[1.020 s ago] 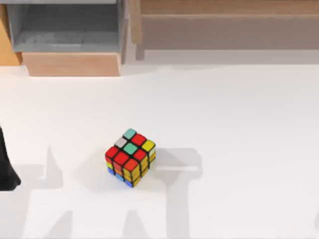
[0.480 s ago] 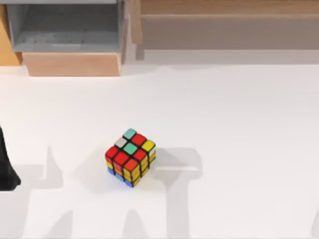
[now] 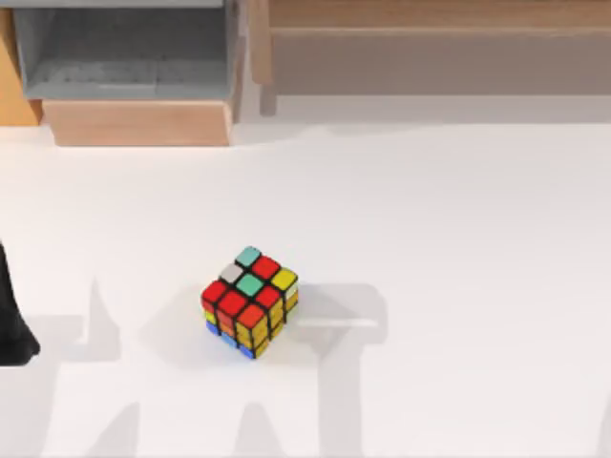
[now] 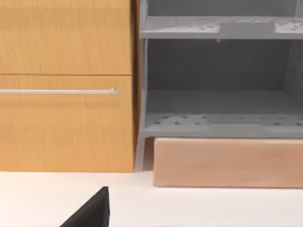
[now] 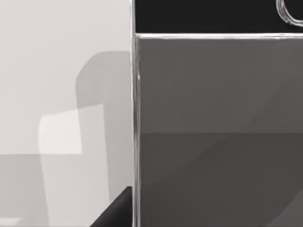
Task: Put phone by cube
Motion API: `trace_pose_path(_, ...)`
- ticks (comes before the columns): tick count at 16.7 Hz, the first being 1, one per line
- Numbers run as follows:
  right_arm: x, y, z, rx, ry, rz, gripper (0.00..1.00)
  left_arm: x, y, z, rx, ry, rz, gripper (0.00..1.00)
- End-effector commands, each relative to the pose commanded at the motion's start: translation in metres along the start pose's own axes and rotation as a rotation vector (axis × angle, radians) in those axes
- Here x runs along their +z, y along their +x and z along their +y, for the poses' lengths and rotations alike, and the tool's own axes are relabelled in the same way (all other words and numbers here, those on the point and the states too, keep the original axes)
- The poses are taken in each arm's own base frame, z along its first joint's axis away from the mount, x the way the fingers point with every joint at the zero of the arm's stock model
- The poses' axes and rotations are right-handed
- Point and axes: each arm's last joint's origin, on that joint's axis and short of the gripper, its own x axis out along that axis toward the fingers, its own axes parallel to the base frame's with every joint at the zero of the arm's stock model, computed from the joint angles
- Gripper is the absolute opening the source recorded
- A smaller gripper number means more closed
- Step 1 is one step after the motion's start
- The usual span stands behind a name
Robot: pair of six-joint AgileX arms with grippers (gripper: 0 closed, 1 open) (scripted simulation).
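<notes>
Top view: cube [image 3: 250,301] sits on the white table [image 3: 458,239], left of centre, nothing touching it. Dark part of the left arm [image 3: 11,320] at the table's left edge, parked. Grey shelf unit [image 3: 124,52] with a pale wooden base at the back left, a wooden ledge [image 3: 430,14] along the back right.

Left wrist view: camera faces an orange cabinet [image 4: 66,85] with a thin bar handle and the grey shelf unit's open shelves. A black fingertip [image 4: 92,210] pokes in at the frame edge. Can't tell how the left jaws stand.

Right wrist view: phone [image 5: 218,127] seen very close, grey screen, silver rim, edge of the round home button [image 5: 291,12] at one end. It appears to lie flat on the table. A black fingertip [image 5: 118,210] sits right at the phone's long edge. Jaw state can't be told; no grip confirmed.

Risks, as judgement:
- Phone is thin and flat, so fingers may skate off the rim or pinch only one edge, and it then tilts or drops.
- Phone's position relative to the cube can't be seen, so the carry may end well apart from the cube or knock it.
</notes>
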Motion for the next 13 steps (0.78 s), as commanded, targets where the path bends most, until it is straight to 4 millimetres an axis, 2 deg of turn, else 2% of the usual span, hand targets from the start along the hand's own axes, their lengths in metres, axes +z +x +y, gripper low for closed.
trace_pose_path(3, 0.022, -0.019, 0.018, 0.023, -0.008, -0.047, 0.00, 0.000, 0.000, 0.000, 0.000, 0.000, 0.000, 1.00)
trace_pose_path(6, 0.042, -0.038, 0.045, 0.057, -0.023, -0.073, 0.00, 0.000, 0.000, 0.000, 0.000, 0.000, 0.000, 1.00)
trace_pose_path(10, 0.060, -0.060, 0.092, 0.109, -0.057, -0.080, 0.00, 0.000, 0.000, 0.000, 0.000, 0.000, 0.000, 1.00)
trace_pose_path(13, 0.067, -0.071, 0.135, 0.143, -0.094, -0.063, 0.00, 0.000, 0.000, 0.000, 0.000, 0.000, 0.000, 1.00)
